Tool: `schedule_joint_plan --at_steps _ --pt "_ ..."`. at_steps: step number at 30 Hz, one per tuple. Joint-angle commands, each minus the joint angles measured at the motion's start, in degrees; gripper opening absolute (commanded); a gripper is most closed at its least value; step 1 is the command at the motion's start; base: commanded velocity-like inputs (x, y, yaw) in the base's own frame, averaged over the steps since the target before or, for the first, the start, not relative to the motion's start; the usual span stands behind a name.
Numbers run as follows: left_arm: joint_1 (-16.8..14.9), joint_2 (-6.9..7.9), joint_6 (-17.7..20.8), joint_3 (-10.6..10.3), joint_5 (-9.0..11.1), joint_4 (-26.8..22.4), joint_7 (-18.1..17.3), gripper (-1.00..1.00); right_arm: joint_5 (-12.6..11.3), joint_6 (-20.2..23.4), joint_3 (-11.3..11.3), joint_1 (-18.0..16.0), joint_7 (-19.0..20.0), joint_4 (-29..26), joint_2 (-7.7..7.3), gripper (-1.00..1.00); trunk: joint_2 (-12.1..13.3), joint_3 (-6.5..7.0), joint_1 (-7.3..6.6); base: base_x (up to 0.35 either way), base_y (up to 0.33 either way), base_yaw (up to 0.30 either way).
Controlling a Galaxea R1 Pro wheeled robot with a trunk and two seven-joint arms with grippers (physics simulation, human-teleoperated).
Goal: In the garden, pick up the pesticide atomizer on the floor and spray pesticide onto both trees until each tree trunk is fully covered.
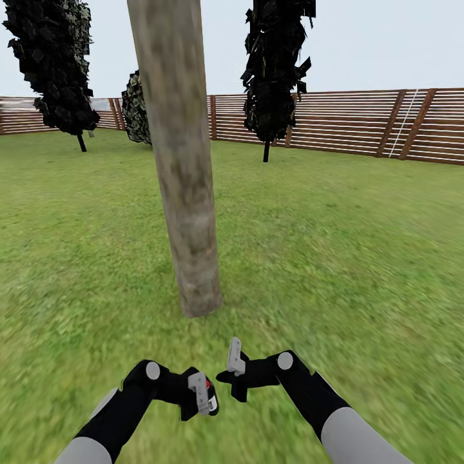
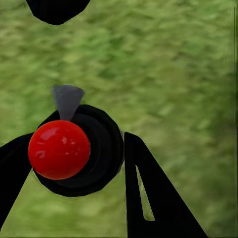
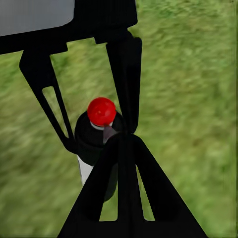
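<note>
while the left fingers (image 2: 74,163) clasp the round red-capped black atomizer (image 2: 59,148), right fingers (image 1: 235,361) look closed, near the mottled trunk (image 1: 183,193).

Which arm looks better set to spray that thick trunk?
Left. The left gripper is closed around the red-capped atomizer, with the tree trunk just ahead; the right gripper holds nothing.

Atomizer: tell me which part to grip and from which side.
Grip the atomizer by its round black body, below the red cap, coming from the sides with fingers on opposite flanks. The left gripper holds it just so. That leaves the cap and grey nozzle free for spraying the trunk.
</note>
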Motion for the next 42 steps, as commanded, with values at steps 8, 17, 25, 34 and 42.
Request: schedule_joint_plan --at_steps 8,17,25,34,42 --pt "0.0 -0.32 0.5 -0.1 0.0 0.0 0.0 -1.0 0.6 -0.5 -0.1 0.0 0.0 -0.1 0.01 -1.0 0.0 -0.05 -0.01 0.0 0.0 0.0" --pt "0.0 -0.82 0.5 -0.1 -0.1 0.0 0.1 -1.0 0.6 -0.5 -0.1 0.0 0.0 -0.1 0.01 -1.0 0.0 -0.05 -0.01 0.0 0.0 0.0" --pt "0.0 -1.32 0.5 -0.1 0.0 -0.1 0.1 -1.0 0.6 -0.5 -0.1 0.0 0.0 -0.1 0.01 -1.0 0.0 -0.05 -0.01 0.0 0.0 0.0" --pt "0.0 -1.72 0.5 -0.1 -0.1 -0.1 0.1 -1.0 0.6 -0.5 -0.1 0.0 0.0 -0.1 0.01 -1.0 0.0 -0.05 -0.01 0.0 0.0 0.0" --pt "0.0 -1.68 0.4 0.0 -0.1 -0.1 0.0 -1.0 0.6 -0.5 -0.1 0.0 0.0 -0.1 -0.01 -1.0 0.0 -0.05 -0.01 0.0 0.0 0.0"
